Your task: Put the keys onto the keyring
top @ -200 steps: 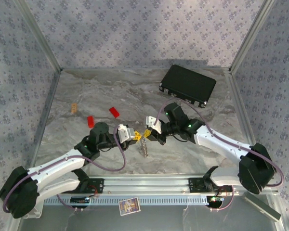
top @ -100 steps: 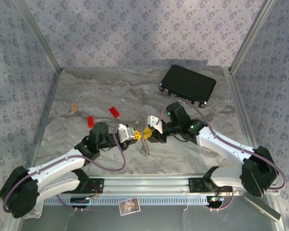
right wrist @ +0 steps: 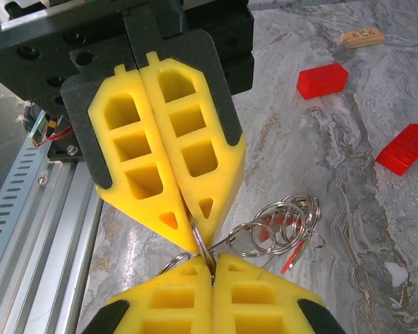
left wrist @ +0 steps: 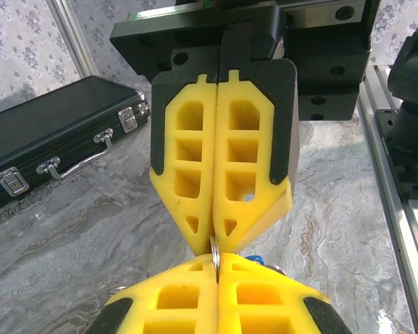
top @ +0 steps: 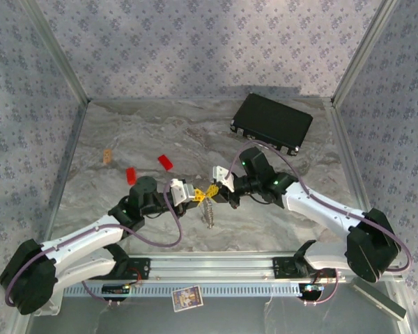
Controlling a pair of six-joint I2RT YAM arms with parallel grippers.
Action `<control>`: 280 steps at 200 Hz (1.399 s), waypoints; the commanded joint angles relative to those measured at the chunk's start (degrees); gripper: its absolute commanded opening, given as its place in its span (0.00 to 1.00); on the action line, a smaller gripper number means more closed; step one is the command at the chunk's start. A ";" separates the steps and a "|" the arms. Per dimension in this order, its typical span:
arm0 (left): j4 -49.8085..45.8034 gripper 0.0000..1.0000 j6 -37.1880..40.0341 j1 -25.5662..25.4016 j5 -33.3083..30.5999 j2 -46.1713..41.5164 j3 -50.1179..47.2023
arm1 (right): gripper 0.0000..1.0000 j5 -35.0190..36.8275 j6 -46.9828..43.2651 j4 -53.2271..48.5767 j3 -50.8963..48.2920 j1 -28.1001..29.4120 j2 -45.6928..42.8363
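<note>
The keyring [top: 209, 211], a bunch of thin silvery wire loops, sits mid-table and a little toward the near side. In the top view its long axis runs from the pinch point toward the near edge. In the right wrist view the loops [right wrist: 279, 224] fan out beside the fingertips over the grey marble-patterned table [top: 160, 132]. Something red shows through the loops, but whether it is a key cannot be told.

Both arms reach low and inward, forearms slanting toward the centre, so the left gripper [top: 196, 195] and the right gripper [top: 220, 189] meet tip to tip along a left-right line. Each pair of yellow jaws is pressed together, and one wire loop is nipped at the seam where the two tips meet, as the left wrist view shows it [left wrist: 214, 250].

A black hard case [top: 272, 122] lies well apart at the far right. Two red plastic bricks [top: 166, 162] lie just beyond the left arm, with a small tan block [top: 108, 155] further left. Bare table lies open toward the far middle, and the metal rail [top: 216, 264] bounds the near edge.
</note>
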 commanded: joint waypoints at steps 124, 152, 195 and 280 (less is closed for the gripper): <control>-14.57 0.05 9.20 -0.31 -1.85 1.11 8.09 | 0.00 9.88 -9.23 -16.24 11.38 5.64 1.76; -13.07 0.00 8.55 -0.31 -1.23 -0.02 6.75 | 0.16 9.28 -6.75 -12.15 7.54 3.85 -0.56; -7.98 0.00 6.07 -0.31 -0.93 -1.02 3.89 | 0.21 6.51 -4.02 -10.06 3.62 1.37 -1.06; -6.97 0.00 5.60 -0.30 -0.06 -0.85 3.61 | 0.17 4.74 -4.01 -9.03 4.19 1.42 1.37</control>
